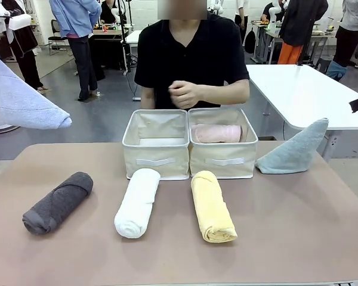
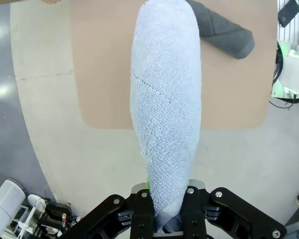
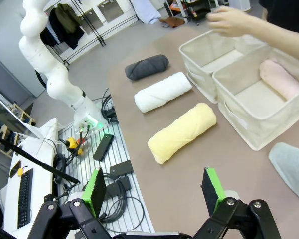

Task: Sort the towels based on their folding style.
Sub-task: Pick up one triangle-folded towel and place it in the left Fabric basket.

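Left claw [image 2: 168, 201] is clamped on the narrow end of the lavender-blue terry towel in a pointed triangular fold [image 2: 164, 114] — the fabric runs out from between the green pads and widens away from them. In the front view this towel hangs in the air at the left edge, off the worktop's left side and above its level, its rounded tip pointing towards the middle.

On the brown worktop [image 1: 286, 238] three rolled towels lie in a row in front of two beige fabric bins: the dark grey roll [image 1: 58, 202] on the left and angled, the white roll [image 1: 137, 202] in front of the left bin [image 1: 157, 156], and the yellow roll [image 1: 213, 205] in front of the right bin [image 1: 224, 158]. A pink roll [image 1: 216, 133] lies inside the right bin. A pale teal-grey pointed fold [image 1: 293, 152] rests on the worktop just beside that bin's right wall, its peak leaning up and to the right.

Right claw [image 3: 154, 191] hovers above the worktop's near right part with fingers wide apart — nothing between them.

Behind the bins a person's hand [image 1: 185, 94] is held loosely closed, above the bins.
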You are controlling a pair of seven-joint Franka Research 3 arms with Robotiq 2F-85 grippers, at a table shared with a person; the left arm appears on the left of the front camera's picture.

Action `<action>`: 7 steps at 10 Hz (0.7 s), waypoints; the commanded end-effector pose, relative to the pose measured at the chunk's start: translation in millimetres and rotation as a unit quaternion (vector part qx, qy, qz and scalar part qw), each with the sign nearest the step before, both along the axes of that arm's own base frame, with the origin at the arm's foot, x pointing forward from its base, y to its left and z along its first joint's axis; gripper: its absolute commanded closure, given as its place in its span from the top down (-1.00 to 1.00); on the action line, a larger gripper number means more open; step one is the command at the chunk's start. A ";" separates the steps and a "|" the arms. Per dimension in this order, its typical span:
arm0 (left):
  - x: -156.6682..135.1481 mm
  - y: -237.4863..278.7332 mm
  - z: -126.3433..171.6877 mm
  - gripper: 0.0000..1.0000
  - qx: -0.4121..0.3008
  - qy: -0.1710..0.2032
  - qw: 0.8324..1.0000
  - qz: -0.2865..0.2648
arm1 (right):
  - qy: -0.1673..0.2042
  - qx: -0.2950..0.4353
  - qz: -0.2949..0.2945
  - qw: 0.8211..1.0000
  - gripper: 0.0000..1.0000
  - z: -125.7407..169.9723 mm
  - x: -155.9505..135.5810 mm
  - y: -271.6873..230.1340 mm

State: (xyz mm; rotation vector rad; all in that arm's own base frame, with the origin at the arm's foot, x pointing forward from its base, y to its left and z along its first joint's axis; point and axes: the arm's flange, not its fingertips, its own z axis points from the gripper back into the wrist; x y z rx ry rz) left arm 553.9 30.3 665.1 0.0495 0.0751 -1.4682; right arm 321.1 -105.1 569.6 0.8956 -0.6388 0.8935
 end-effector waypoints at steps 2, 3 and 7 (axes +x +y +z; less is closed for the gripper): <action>-12.1 -36.9 17.1 -0.66 -0.007 -0.022 0.998 -0.055 | -0.002 0.004 0.003 1.000 1.00 0.2 -0.2 -0.1; -11.0 -60.2 17.7 -0.66 -0.010 -0.003 0.996 -0.091 | -0.002 0.004 0.003 1.000 1.00 0.2 -0.2 -0.1; -51.9 7.1 10.6 -0.66 0.032 0.026 0.995 -0.092 | -0.002 0.004 0.003 1.000 1.00 0.2 -0.2 -0.1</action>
